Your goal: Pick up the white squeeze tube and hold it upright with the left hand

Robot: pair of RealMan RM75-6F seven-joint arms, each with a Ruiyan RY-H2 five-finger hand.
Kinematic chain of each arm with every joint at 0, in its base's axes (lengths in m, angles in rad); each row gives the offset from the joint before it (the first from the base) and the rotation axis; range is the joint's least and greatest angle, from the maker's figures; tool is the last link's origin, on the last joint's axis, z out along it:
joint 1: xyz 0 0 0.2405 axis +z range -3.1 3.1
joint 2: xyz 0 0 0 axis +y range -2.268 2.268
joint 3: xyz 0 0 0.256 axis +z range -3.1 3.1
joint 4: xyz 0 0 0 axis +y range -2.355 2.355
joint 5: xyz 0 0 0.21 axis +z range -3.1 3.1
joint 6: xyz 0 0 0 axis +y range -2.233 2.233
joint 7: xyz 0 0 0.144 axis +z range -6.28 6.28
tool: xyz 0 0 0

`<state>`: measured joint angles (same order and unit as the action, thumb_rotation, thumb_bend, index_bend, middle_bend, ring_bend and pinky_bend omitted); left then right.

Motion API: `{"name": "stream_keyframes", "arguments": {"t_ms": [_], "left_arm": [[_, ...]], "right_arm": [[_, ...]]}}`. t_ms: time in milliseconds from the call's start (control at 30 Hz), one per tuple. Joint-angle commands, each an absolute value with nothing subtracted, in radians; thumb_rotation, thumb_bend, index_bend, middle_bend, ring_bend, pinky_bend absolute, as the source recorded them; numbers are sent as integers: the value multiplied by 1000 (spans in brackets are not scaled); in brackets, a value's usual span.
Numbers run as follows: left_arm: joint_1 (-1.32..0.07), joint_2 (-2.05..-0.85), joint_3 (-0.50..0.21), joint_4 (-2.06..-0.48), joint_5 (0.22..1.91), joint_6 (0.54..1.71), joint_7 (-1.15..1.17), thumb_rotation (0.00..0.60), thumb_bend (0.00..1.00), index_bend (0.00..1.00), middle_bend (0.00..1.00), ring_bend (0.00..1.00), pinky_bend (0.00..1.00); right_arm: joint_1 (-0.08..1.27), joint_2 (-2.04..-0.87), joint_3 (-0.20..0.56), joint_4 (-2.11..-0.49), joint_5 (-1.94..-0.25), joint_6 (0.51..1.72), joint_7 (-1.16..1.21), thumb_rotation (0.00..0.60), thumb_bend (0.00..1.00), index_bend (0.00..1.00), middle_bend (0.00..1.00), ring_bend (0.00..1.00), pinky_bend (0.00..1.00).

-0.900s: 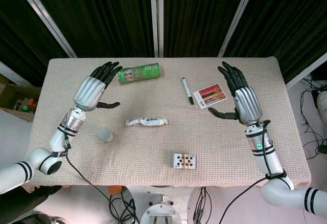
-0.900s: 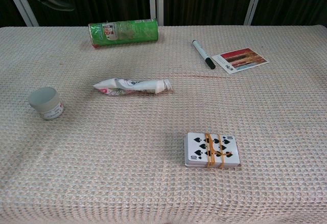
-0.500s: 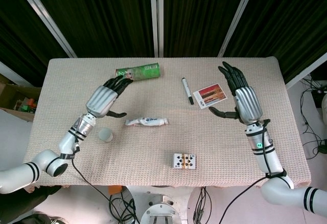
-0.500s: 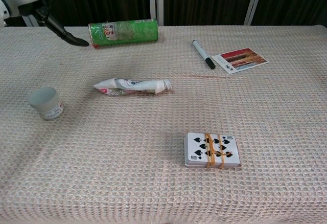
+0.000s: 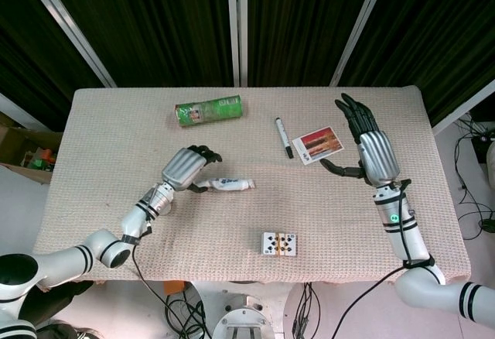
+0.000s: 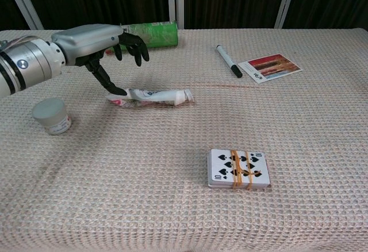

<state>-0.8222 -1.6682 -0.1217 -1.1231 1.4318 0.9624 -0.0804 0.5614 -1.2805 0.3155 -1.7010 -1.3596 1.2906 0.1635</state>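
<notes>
The white squeeze tube (image 5: 226,184) (image 6: 154,96) lies flat near the table's middle, cap end toward the right. My left hand (image 5: 188,168) (image 6: 102,42) hovers over the tube's crimped left end with fingers arched downward and apart. Its thumb tip touches or nearly touches that end in the chest view. Nothing is held in it. My right hand (image 5: 368,147) stays raised at the right side of the table, fingers spread, holding nothing.
A green can (image 5: 209,111) (image 6: 150,34) lies on its side at the back. A small white jar (image 6: 51,115) stands left of the tube. A black marker (image 5: 284,137), a photo card (image 5: 318,144) and a banded card deck (image 5: 278,244) lie to the right.
My left hand has swung down and right from near the green can to just above the tube's left end. The right hand has hardly moved.
</notes>
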Motion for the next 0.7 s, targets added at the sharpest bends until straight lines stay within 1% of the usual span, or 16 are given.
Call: {"name": "stream_keyframes", "arguments": {"t_ms": [33, 100, 233, 433, 633, 700], "left_arm": [[-827, -1690, -116, -1093, 1435, 955, -88, 600, 24, 366, 370, 321, 451], [-828, -1696, -111, -1082, 1433, 941, -91, 600, 25, 367, 371, 326, 471], [-831, -1711, -103, -1062, 1428, 919, -86, 600, 25, 367, 378, 330, 479], [-838, -1745, -108, -1010, 1416, 900, -92, 600, 31, 391, 404, 372, 525], [-838, -1767, -109, -971, 1431, 923, -107, 600, 125, 440, 455, 423, 580], [-837, -1769, -107, -968, 1438, 931, -114, 600, 134, 447, 470, 436, 594]], "right_arm": [[556, -1275, 316, -1693, -1359, 1292, 179, 124, 0, 0, 0, 0, 0], [552, -1274, 315, -1687, -1359, 1294, 190, 123, 0, 0, 0, 0, 0], [545, -1274, 312, -1678, -1363, 1298, 205, 123, 0, 0, 0, 0, 0], [539, -1271, 309, -1676, -1372, 1304, 215, 124, 0, 0, 0, 0, 0], [537, -1270, 319, -1676, -1362, 1305, 225, 127, 0, 0, 0, 0, 0], [537, -1271, 318, -1673, -1362, 1302, 225, 128, 0, 0, 0, 0, 0]]}}
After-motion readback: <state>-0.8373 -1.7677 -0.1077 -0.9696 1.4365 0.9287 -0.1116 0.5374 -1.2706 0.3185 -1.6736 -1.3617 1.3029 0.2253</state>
